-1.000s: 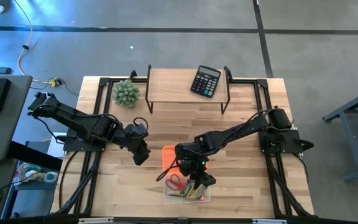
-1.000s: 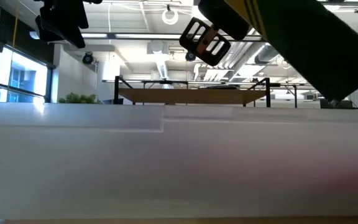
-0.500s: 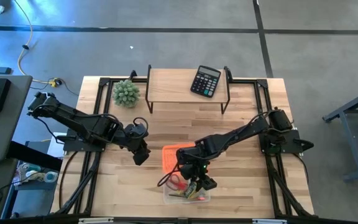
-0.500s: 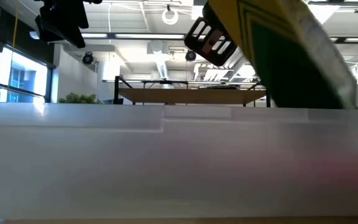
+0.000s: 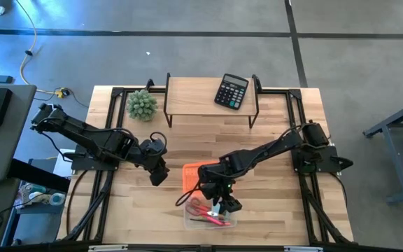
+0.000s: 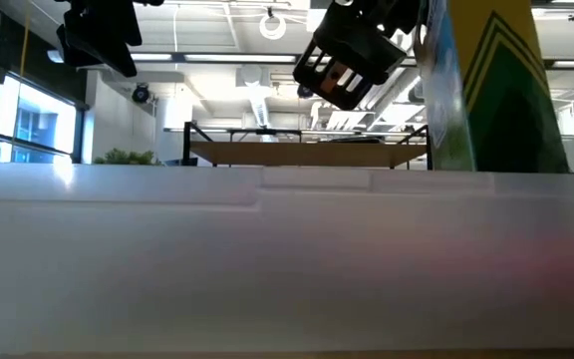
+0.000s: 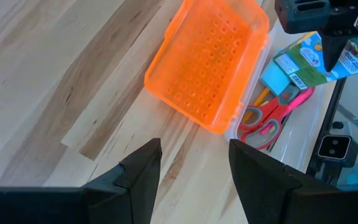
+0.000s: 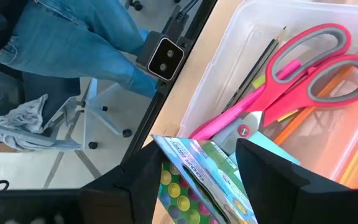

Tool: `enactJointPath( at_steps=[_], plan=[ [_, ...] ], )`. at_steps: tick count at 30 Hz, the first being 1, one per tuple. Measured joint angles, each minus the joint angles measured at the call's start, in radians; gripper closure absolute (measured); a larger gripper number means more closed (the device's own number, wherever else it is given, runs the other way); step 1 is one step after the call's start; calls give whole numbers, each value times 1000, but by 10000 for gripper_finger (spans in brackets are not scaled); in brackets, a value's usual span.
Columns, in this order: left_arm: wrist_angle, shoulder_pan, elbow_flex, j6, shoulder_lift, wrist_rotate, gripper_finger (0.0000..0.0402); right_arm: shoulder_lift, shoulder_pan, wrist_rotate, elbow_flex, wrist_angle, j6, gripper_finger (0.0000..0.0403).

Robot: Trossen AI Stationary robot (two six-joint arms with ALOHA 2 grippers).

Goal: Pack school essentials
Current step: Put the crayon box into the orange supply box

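A clear plastic box (image 5: pixel 208 217) with its orange lid (image 7: pixel 207 62) swung open sits near the table's front edge. Inside it lie red-handled scissors (image 8: pixel 303 68), a pink pen (image 8: pixel 229 121), thin pencils (image 8: pixel 263 59) and a light-blue note pad (image 7: pixel 272 78). My right gripper (image 8: pixel 197 186) hangs over the box, fingers parted. A green-and-yellow marker pack (image 8: pixel 207 177) stands between them, upright in the low view (image 6: pixel 496 90). My left gripper (image 7: pixel 194 168) waits open above bare table left of the lid. My right gripper has the marker pack's upper end (image 8: pixel 185 162) between its parted fingers, which slant down from the table's far right. I cannot tell whether the fingers touch it. The pack stands upright with its lower end down in the clear box.
A wooden shelf (image 5: pixel 194 98) at the table's far edge carries a black calculator (image 5: pixel 231 91). A spiky green ball plant (image 5: pixel 141 105) stands left of it. Bare wood lies between the shelf and the box. A seated person's legs (image 8: pixel 73 43) show beyond the near edge.
The marker pack has tipped from a steep lean to upright over the box, uncovering the scissors beneath it in the high view. My right gripper has turned a little above the box while staying in place.
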Motion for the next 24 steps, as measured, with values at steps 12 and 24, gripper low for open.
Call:
enactJointPath(
  at_steps=[12,24],
  plan=[
    [-1,0,0,24,0,0,222,-9,0,8,71,-17,25,206],
    [0,-1,0,25,0,4,222,-10,0,224,235,-304,67,206]
  ],
)
